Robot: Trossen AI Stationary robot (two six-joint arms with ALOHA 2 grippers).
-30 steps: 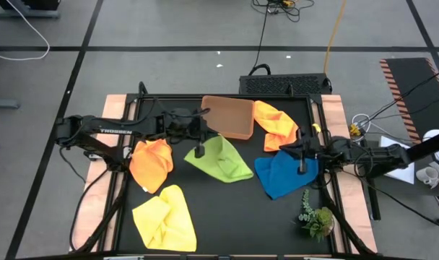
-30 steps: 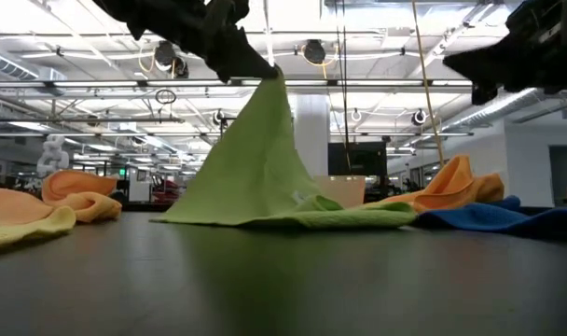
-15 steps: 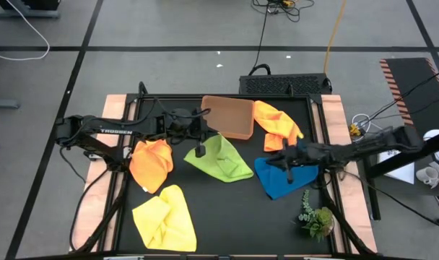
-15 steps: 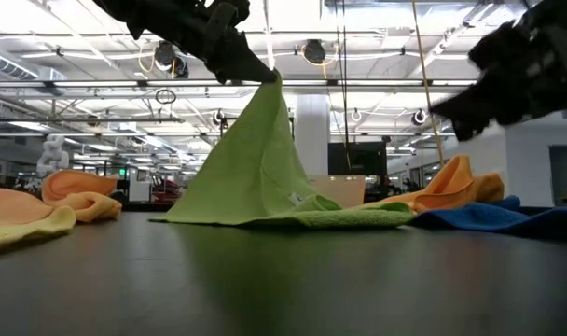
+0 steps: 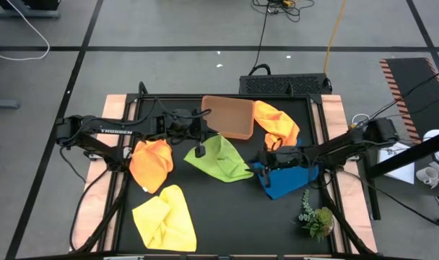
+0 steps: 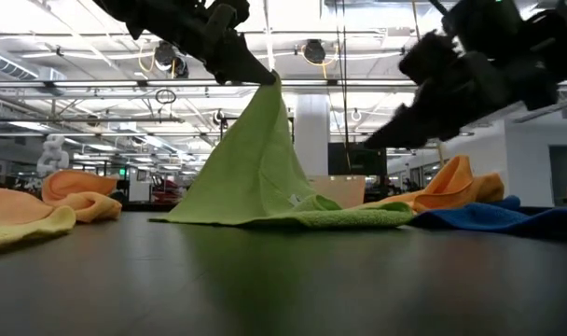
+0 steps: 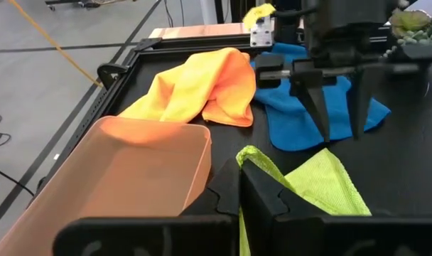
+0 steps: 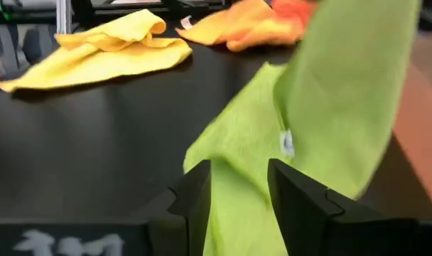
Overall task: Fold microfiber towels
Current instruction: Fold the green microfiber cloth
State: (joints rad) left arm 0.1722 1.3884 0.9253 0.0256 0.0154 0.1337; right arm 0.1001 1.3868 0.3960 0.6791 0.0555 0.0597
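Observation:
The lime green towel (image 5: 223, 159) stands like a tent. Its top corner is in my shut left gripper (image 5: 199, 150) and its lower part is spread on the black table. My right gripper (image 5: 263, 160) is open over the left edge of the blue towel (image 5: 286, 179). It points toward the green towel and touches nothing; the left wrist view shows its fingers (image 7: 321, 117) apart. One orange towel (image 5: 151, 163) and the yellow towel (image 5: 162, 217) lie crumpled at the left. A second orange towel (image 5: 276, 123) lies beside the tray. My left gripper pinches one corner of the green towel (image 7: 247, 153) between its two fingers, coming from the side and slanting slightly down. The cloth hangs below in a fairly taut cone (image 6: 255, 159). Its lower edge (image 6: 302, 220) rests on the table.
A brown tray (image 5: 230, 115) sits at the far middle of the table, just behind the green towel. A small green plant sprig (image 5: 317, 218) stands at the near right corner. Bare black table shows in the near middle.
My right gripper has travelled from the table's right side toward its left, across the blue towel toward the green towel. It has tipped from pointing nearly level to slanting downward. My left gripper and the raised green towel have stayed as they were.

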